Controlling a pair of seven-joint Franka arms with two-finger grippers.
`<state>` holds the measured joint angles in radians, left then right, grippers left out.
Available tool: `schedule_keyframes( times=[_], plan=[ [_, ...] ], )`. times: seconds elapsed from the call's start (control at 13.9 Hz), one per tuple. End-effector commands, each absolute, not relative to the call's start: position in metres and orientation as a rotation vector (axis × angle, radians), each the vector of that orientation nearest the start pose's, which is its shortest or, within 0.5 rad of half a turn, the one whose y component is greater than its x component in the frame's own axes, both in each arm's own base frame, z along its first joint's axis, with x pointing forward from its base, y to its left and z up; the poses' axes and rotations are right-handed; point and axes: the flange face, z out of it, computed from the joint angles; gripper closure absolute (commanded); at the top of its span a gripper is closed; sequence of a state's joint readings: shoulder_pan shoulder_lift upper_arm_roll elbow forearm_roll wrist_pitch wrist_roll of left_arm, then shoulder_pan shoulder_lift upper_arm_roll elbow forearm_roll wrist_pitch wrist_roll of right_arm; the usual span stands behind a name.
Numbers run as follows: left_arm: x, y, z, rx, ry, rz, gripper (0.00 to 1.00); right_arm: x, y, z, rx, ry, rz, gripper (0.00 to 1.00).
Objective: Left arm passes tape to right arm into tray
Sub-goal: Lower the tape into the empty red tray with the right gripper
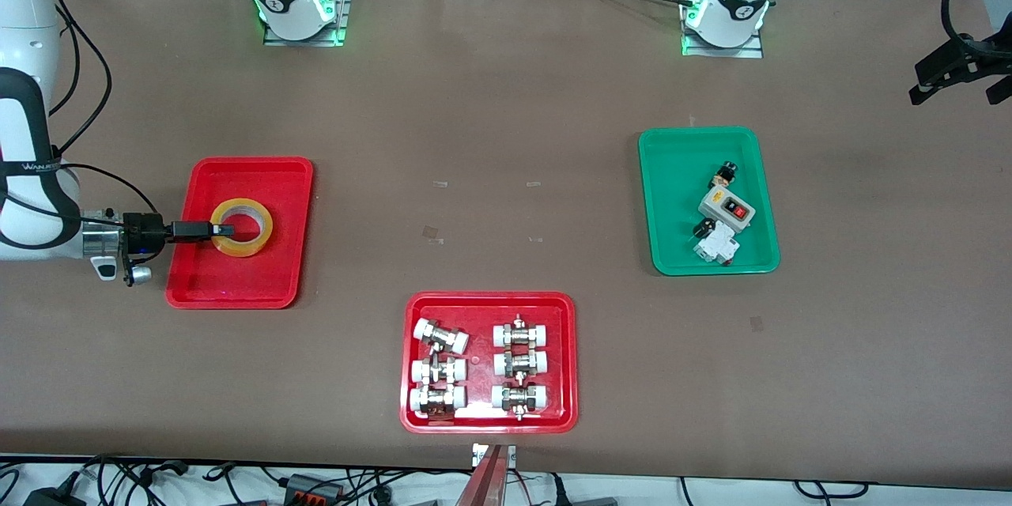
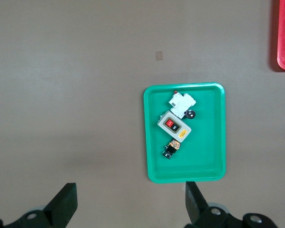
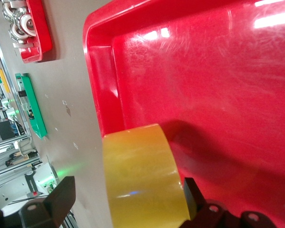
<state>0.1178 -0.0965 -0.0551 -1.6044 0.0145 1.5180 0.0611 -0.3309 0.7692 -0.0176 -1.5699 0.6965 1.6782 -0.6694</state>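
The yellow tape roll (image 1: 266,231) lies flat in the plain red tray (image 1: 237,285) toward the right arm's end of the table. My right gripper (image 1: 224,230) reaches in at a slant over the tray's rim and is at the roll's edge. In the right wrist view its fingers stand wide apart around the tape's yellow wall (image 3: 142,180), with one finger (image 3: 192,197) against the tape and the other clear of it, over the tray floor (image 3: 204,85). My left gripper (image 2: 130,206) is open and empty, high over the table beside the green tray (image 2: 154,142).
The green tray (image 1: 672,174) holds a switch box and small electrical parts, toward the left arm's end. A wider red tray (image 1: 411,411) with several pipe fittings sits nearest the front camera. A dark stand (image 1: 957,63) is at the table's edge.
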Motion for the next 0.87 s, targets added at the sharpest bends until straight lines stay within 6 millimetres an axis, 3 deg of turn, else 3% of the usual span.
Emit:
schedule_keyframes(
  times=[0.0,0.36,0.79],
  plan=[
    [0.521,0.03,0.66,-3.096,-0.008,0.004,0.0,0.62,-0.156,0.177,-2.345,-0.073,0.311,0.0],
    [0.521,0.03,0.66,-3.102,-0.009,0.003,0.0,0.628,-0.137,0.185,-2.482,-0.223,0.36,0.0],
    [0.524,0.031,0.658,-3.109,-0.004,0.008,0.0,0.645,-0.106,0.22,-2.661,-0.453,0.392,0.0]
  ],
)
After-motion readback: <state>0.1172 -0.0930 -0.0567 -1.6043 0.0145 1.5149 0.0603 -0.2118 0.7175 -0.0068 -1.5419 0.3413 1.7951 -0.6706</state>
